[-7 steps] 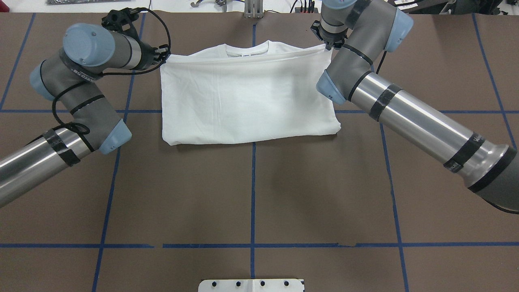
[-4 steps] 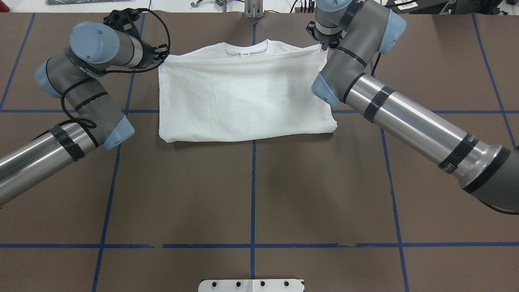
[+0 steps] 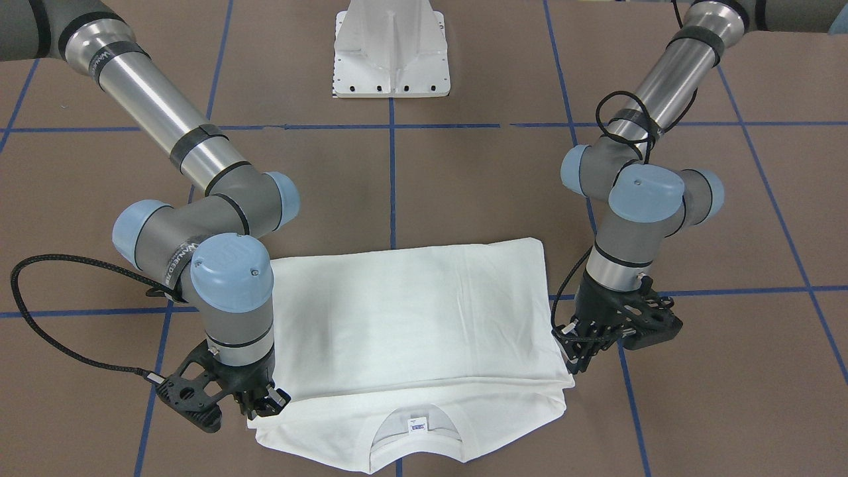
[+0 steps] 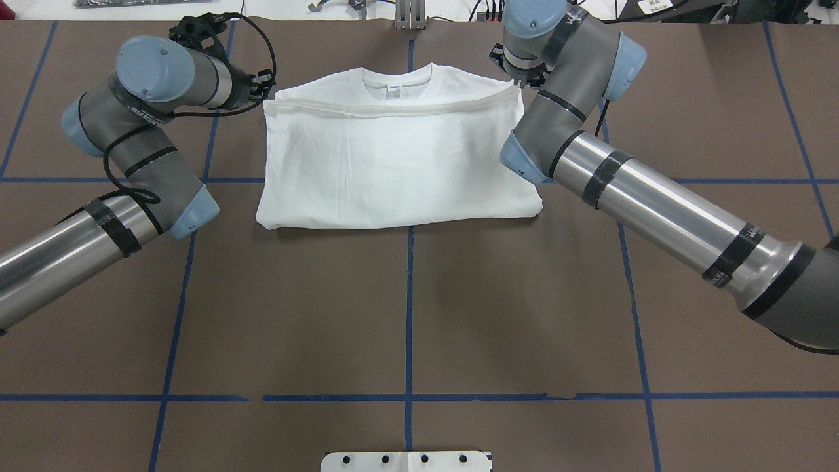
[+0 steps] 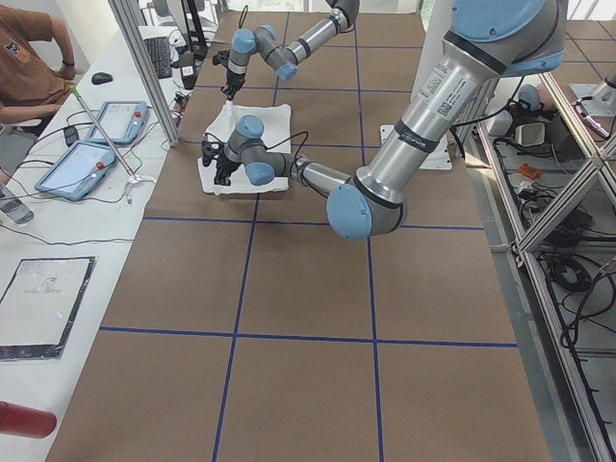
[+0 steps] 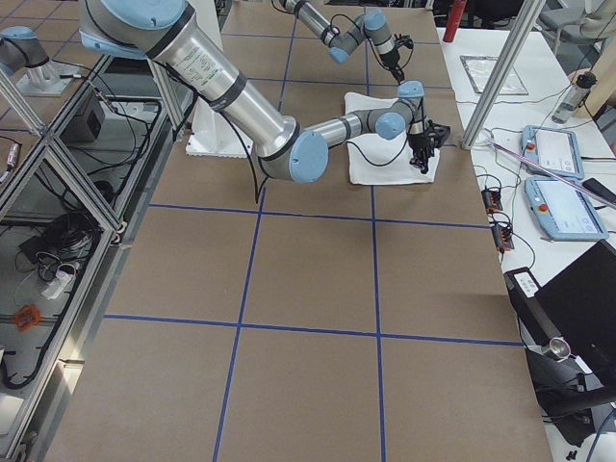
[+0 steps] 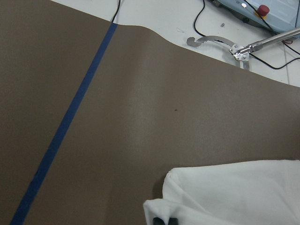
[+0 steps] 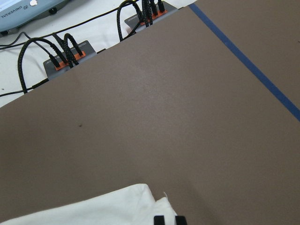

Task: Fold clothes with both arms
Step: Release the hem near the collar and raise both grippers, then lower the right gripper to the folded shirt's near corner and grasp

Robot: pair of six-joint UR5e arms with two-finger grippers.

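Brown tabletop (image 4: 524, 314), crossed by blue tape lines (image 4: 408, 308), runs out from the white pedestal (image 4: 406, 461) at the near edge. Farther out lies the white shirt (image 4: 393, 164), folded into a wide rectangle. The hem of its top layer lies just short of the collar (image 3: 452, 424) and the small neck label (image 3: 416, 424). Both arms reach to the far corners of that top layer. The left hand (image 3: 575, 361) stands at one corner and the right hand (image 3: 265, 403) at the other. Each has its fingertips close together against the cloth, but I cannot tell whether they pinch it. Beyond the tabletop's far edge sits a white bench with cables (image 4: 488, 8).
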